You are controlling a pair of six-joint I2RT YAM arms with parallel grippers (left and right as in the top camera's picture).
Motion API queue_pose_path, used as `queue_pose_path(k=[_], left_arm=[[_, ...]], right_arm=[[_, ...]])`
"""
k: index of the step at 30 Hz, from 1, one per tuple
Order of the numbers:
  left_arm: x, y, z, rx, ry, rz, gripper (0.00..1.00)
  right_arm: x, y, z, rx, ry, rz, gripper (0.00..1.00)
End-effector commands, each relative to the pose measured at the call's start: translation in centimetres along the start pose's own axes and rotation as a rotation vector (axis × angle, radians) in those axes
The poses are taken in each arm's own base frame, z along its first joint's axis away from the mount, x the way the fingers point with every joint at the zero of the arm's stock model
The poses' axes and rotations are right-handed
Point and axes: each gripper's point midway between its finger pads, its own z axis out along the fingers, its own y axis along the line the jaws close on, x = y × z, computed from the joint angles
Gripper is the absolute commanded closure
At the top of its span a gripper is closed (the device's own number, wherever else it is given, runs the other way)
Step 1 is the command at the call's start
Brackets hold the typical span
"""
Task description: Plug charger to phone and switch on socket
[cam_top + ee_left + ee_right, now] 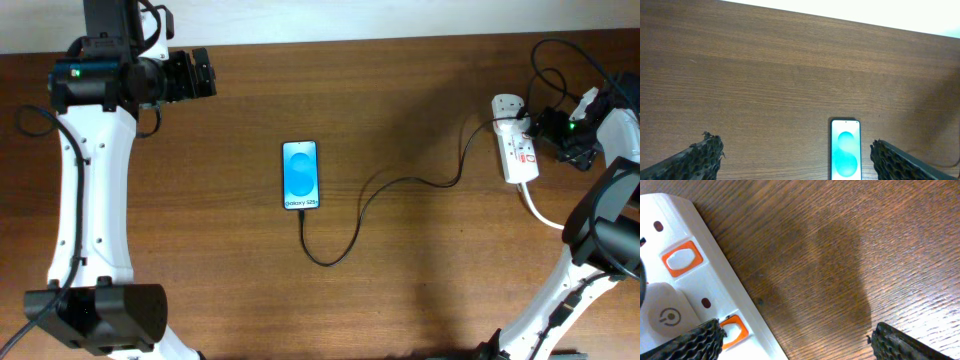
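The phone (301, 175) lies flat at mid-table, its blue screen lit. It also shows in the left wrist view (845, 152). The black charger cable (400, 181) runs from the phone's bottom edge, loops, and goes right to the white plug adapter (505, 104) on the socket strip (517, 150). My left gripper (205, 72) is open and empty at the far left; in its wrist view (797, 160) the phone lies just inside the right finger. My right gripper (548, 132) is open beside the strip; in its wrist view (800, 342) the left finger overlaps an orange-red switch (732, 326) next to the adapter (660, 312).
The strip's thick white cord (540, 212) trails toward the front right, near the right arm. A second orange-red switch (682, 258) shows farther along the strip. Loose black wires (560, 60) hang at the back right. The table's far edge is close behind the left gripper.
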Motion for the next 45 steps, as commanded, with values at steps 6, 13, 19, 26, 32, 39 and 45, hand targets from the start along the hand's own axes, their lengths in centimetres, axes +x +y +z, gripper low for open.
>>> queue_pose_path(k=[6,13,19,26,32,39,45], left_arm=[[0.1,0.5,0.2,-0.015,0.004,-0.001,0.01],[0.1,0.5,0.2,-0.015,0.004,-0.001,0.01],[0.1,0.5,0.2,-0.015,0.004,-0.001,0.01],[0.1,0.5,0.2,-0.015,0.004,-0.001,0.01],[0.2,0.5,0.2,-0.015,0.007,-0.001,0.01],[0.2,0.5,0.2,-0.015,0.007,-0.001,0.01],[0.2,0.5,0.2,-0.015,0.007,-0.001,0.01]], right_arm=[[4.4,3.4,2.8,-0.063,0.13,-0.111,0.02],[4.8,4.2,2.8,-0.081,0.142,-0.121,0.02],[5.0,5.8,2.6,-0.177,0.154,-0.114,0.02],[5.1,5.9,2.6,-0.177,0.156,-0.115,0.02],[5.8,7.3,2.7,-0.202,0.174,-0.165,0.02],[3.7,4.9,-2.3,-0.062,0.121,-0.043,0.02],[1.6,2.0,-11.9,0.052,-0.04,0.042,0.02]])
